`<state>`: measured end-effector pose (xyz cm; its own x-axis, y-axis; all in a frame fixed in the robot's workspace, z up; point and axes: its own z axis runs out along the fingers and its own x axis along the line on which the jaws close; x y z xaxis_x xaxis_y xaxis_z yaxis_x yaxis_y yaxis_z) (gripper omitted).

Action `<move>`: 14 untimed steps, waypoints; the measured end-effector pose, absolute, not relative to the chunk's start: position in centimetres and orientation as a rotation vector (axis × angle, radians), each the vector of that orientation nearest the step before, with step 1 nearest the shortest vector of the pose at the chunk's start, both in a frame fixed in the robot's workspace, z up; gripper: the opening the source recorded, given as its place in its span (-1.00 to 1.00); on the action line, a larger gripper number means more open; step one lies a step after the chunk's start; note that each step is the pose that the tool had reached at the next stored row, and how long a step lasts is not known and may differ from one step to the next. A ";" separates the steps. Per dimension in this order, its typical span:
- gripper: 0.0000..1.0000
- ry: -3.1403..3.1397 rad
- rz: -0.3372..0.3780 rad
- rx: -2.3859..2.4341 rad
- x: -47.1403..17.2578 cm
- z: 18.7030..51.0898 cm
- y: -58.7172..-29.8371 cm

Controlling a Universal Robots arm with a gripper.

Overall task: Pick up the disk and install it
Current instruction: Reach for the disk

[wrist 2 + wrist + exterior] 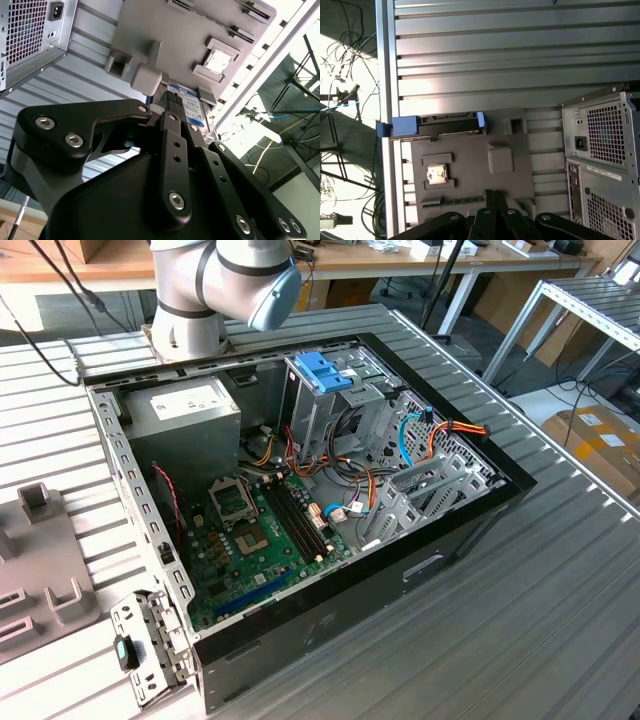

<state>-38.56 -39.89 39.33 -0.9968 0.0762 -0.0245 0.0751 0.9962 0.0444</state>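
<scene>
The disk stands on edge in a slot at one end of a grey fixture plate, with blue rails at both its ends. In the second wrist view its white and blue label peeks out past the black fingertips. My gripper hangs above the middle of the plate, apart from the disk. Its fingers lie pressed together with nothing between them. The open computer case lies on the ribbed metal table in the exterior view.
The fixture plate lies at the exterior view's left of the case and carries a small processor chip. A light-blue latch on a metal cage and a grey power supply sit inside the case. The case's rear panel is near the plate.
</scene>
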 end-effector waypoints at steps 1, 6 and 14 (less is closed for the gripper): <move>-0.79 3.113 0.068 0.118 -38.7 39.3 -39.9; -0.79 3.112 0.068 0.118 -39.1 39.3 -39.9; -0.79 3.112 0.068 0.118 -39.8 39.3 -39.9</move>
<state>-39.76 -39.89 39.33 -0.9968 0.0763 -0.0245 0.0751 0.9962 0.0444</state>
